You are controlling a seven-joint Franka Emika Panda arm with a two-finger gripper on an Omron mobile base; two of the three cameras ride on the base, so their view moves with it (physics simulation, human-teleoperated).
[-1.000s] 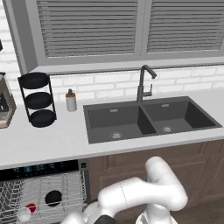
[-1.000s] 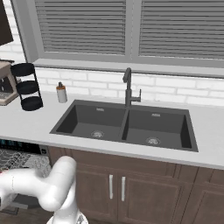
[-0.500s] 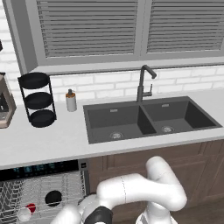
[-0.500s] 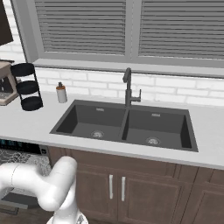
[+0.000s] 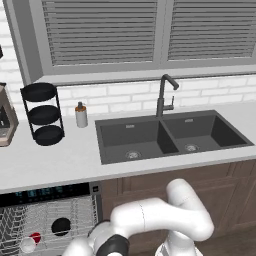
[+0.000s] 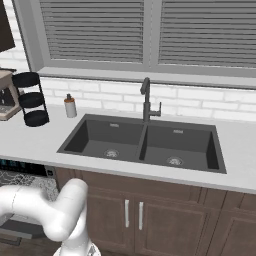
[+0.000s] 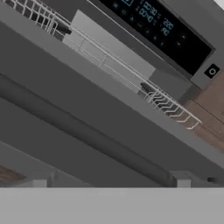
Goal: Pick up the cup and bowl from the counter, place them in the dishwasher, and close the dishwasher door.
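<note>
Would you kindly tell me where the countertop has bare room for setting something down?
The light grey-white countertop is bare from the black three-tier stand and grey soap bottle forward to its front edge, and right of the black double sink. It is crowded at the back left, around the stand.

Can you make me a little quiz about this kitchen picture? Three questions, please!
1. True or false: the red cup is sitting in the dishwasher rack.
2. What stands nearest the soap bottle on the counter? A) a toaster B) the black three-tier stand C) a kettle
3. Fill in: the small black bowl lies in the rack beside the ____.

Key: 1 true. 2 B. 3 cup.
</note>
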